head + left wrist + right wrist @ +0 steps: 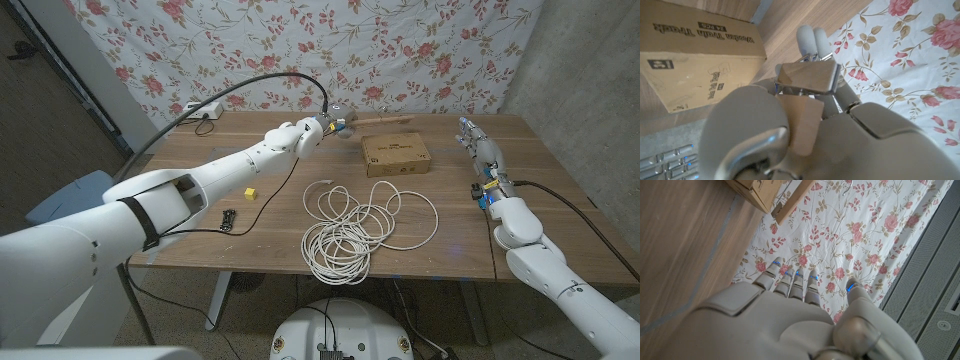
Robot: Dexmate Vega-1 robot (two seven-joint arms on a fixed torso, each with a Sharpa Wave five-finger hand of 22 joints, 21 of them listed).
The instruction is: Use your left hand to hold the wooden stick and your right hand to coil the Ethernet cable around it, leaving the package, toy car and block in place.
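Observation:
My left hand [333, 126] reaches over the table's far middle and grips the wooden stick [385, 120], which pokes out toward the right above the package. In the left wrist view the stick [802, 122] sits clamped between the curled fingers of the left hand [790, 135]. The white Ethernet cable [350, 225] lies in loose loops on the table's near middle, untouched. My right hand [480, 152] stands over the table's right side with its fingers straight and nothing in it. The right wrist view shows that right hand [790, 315], with the stick [792, 205] far beyond it.
The cardboard package [397, 155] [695, 55] [755, 192] lies just below the stick. A yellow block [250, 193] and a small black toy car [226, 220] sit on the left part of the wooden table [455, 250]. A white power strip [205, 112] lies at the back left.

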